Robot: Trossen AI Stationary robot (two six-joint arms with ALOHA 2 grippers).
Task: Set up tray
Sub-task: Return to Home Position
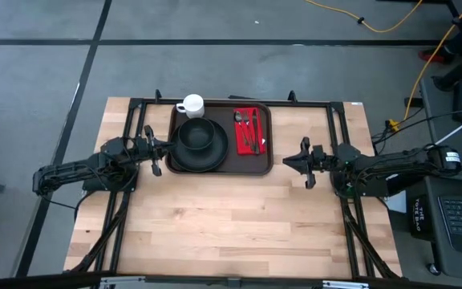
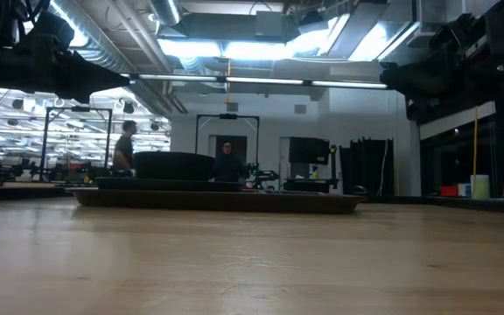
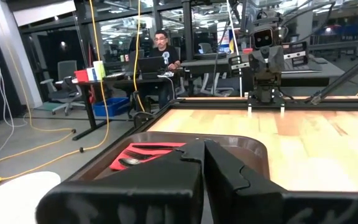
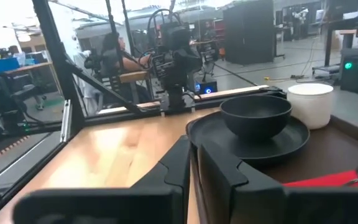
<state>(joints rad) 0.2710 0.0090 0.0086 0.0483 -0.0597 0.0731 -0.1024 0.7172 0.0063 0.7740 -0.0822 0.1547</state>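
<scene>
Seen from above, the tray (image 1: pixel 215 111), a dark brown rectangle with rounded corners and a raised rim, lay at the far middle of the pale wooden desk (image 1: pixel 215 225). It sat between the two arms. Its left half carried a round black plate (image 1: pixel 201 163) with a black bowl (image 1: pixel 195 134) on top. A white cup (image 1: pixel 191 105) stood at the far left corner. On the right half lay a red napkin (image 1: pixel 248 141) bearing silver cutlery (image 1: pixel 247 127).

The left gripper (image 1: pixel 167 147) pointed at the tray's left rim, its jaws pressed together and holding nothing. The right gripper (image 1: pixel 285 160) sat just off the right rim, jaws likewise closed and empty.

Bare wood stretched wide across the near side of the desk, with narrower strips either side of the tray. A black frame ran along the desk's edges. Beyond the desk, a person (image 3: pixel 161 47) sat at a laptop.
</scene>
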